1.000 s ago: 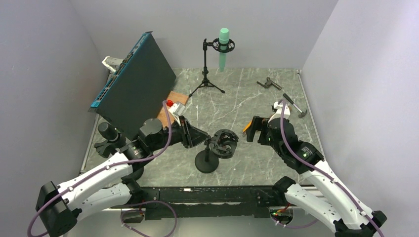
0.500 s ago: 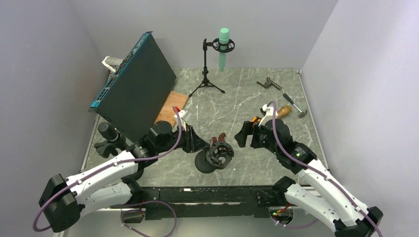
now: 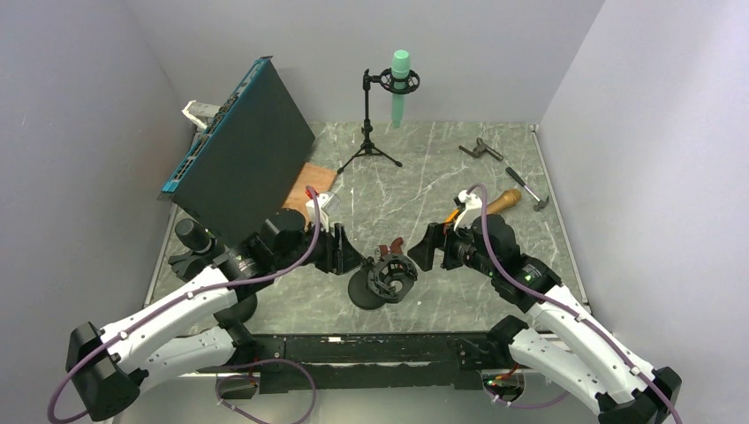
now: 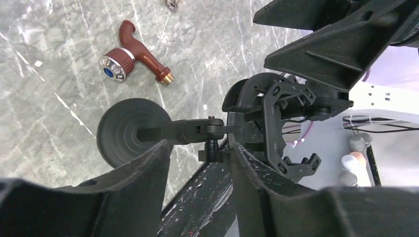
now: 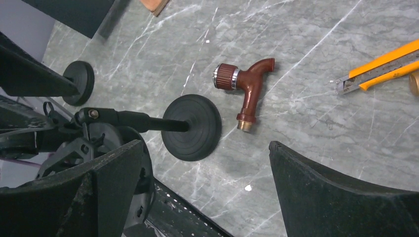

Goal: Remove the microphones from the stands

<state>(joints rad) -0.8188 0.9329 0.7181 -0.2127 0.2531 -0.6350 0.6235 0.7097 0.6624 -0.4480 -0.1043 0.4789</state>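
Observation:
The green microphone (image 3: 400, 84) hangs in a shock mount on the black tripod stand (image 3: 368, 132) at the back of the table, far from both arms. Near the front stands a second black stand with a round base (image 3: 368, 290) and an empty shock mount ring (image 3: 393, 276). My left gripper (image 3: 346, 256) is just left of that ring. In the left wrist view this gripper (image 4: 200, 145) is a little open, with the stand's small knob (image 4: 212, 150) at its fingertips. My right gripper (image 3: 424, 252) is wide open to the right of the ring and holds nothing (image 5: 205, 145).
A red-brown tap fitting (image 3: 395, 246) lies beside the round base. A dark flat box (image 3: 238, 150) leans at the left over a wooden board (image 3: 309, 181). A yellow knife (image 5: 380, 66), a hammer (image 3: 525, 187) and a metal clamp (image 3: 481, 148) lie at the right.
My left gripper has drawn back from the empty shock mount and its jaws have parted a little. The mount has dropped lower. My right arm has moved left toward the ring.

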